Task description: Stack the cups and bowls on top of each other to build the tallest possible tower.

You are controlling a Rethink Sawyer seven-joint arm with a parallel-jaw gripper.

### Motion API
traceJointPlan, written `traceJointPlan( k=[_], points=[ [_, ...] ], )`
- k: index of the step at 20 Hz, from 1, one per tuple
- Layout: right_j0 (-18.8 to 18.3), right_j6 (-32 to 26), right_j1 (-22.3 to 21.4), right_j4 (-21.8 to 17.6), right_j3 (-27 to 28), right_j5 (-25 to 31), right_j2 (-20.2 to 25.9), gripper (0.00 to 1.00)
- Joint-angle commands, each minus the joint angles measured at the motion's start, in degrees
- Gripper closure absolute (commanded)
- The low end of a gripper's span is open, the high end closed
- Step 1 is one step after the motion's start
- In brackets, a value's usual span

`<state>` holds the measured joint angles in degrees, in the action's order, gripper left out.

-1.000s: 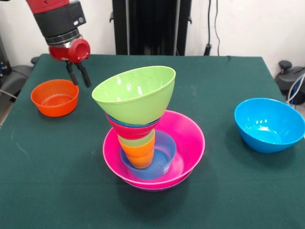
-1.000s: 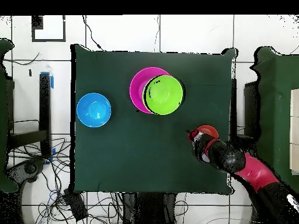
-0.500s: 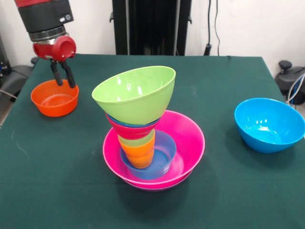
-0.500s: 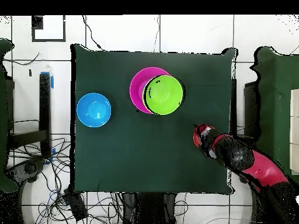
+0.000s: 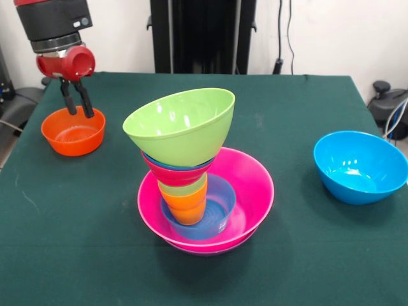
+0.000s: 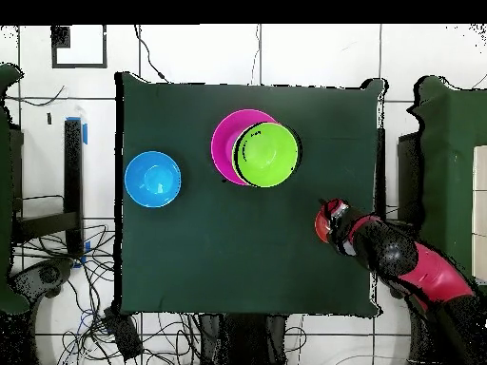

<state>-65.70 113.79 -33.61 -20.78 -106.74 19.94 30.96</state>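
pincer [image 5: 76,105] — parted, empty | over orange bowl [image 5: 73,132] rim | tower [image 5: 191,172] — tilted

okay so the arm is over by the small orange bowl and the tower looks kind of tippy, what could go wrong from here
1. The lime green bowl sits tilted atop the tower, leaning toward the orange bowl's side; adding another piece may topple it.
2. The gripper, open, hangs above the small orange bowl's rim; a grip on that thin, glossy rim could slip.
3. Carrying the bowl toward the tower at this height, the arm could clip the lime bowl's overhanging rim.
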Motion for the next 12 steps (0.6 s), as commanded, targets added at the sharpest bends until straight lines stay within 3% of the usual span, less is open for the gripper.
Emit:
traceJointPlan(
  k=[1, 12],
  points=[
    [2.7, -2.0, 4.8, -2.9, 2.3, -1.6, 2.4, 0.0],
    [2.7, -1.6, 5.7, -3.4, 2.0, -2.8, 2.5, 0.0]
  ],
)
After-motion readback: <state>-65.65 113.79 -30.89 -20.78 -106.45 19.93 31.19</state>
